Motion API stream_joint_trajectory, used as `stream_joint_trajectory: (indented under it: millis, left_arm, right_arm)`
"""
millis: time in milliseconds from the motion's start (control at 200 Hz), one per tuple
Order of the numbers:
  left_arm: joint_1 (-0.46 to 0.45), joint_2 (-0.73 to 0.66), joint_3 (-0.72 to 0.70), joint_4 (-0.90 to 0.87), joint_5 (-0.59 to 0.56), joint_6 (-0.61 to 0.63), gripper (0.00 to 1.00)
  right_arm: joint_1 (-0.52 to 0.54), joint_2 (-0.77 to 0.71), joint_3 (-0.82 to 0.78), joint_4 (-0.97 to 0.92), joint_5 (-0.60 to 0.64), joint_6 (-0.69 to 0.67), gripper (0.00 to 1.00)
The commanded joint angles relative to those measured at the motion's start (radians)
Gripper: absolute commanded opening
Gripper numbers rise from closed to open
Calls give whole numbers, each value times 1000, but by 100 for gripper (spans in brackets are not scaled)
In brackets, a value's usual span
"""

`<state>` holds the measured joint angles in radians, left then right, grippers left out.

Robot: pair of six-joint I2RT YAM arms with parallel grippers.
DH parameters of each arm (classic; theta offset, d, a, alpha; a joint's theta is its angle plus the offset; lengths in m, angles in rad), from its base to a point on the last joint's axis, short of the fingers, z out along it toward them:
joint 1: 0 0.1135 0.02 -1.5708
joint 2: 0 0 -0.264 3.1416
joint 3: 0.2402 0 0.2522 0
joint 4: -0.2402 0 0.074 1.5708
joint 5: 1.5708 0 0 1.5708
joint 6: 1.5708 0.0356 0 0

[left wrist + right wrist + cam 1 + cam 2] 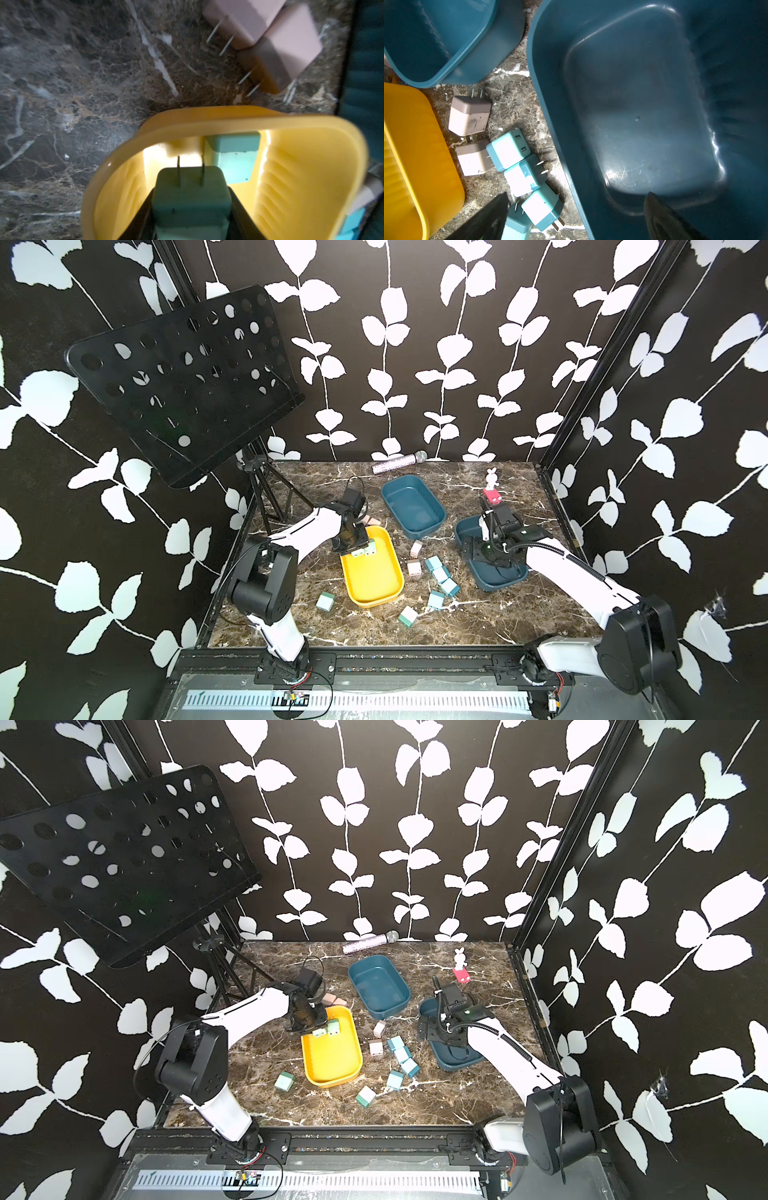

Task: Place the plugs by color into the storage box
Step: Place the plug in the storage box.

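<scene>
gripping a mint green plug (191, 199), left jaws hang over the yellow box's (207, 122) far end; right jaws gape wide, empty.

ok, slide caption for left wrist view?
Left gripper holds a mint plug over the yellow box, beside a second mint plug; two pink plugs outside.
</scene>
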<state>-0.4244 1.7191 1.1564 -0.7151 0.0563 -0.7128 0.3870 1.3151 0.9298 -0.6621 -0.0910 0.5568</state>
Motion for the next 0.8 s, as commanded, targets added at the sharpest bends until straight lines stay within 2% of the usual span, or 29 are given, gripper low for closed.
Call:
stream_joint_trajectory:
  millis: [0, 310, 375, 460, 795]
  left_arm:
    - [1, 20, -33, 38, -26, 9, 41]
    - [-1, 75, -38, 56, -48, 10, 45]
    - [-1, 68, -36, 49, -52, 11, 50]
    - [-3, 52, -31, 34, -50, 12, 62]
    - [-3, -162, 20, -70, -31, 14, 73]
  right_arm:
    - [1, 1, 5, -2, 2, 12, 99]
    - [0, 13, -5, 9, -5, 13, 99]
    - [1, 20, 1, 7, -6, 7, 99]
    - [0, 33, 18, 3, -7, -1, 99]
    - [0, 69, 59, 7, -35, -21, 99]
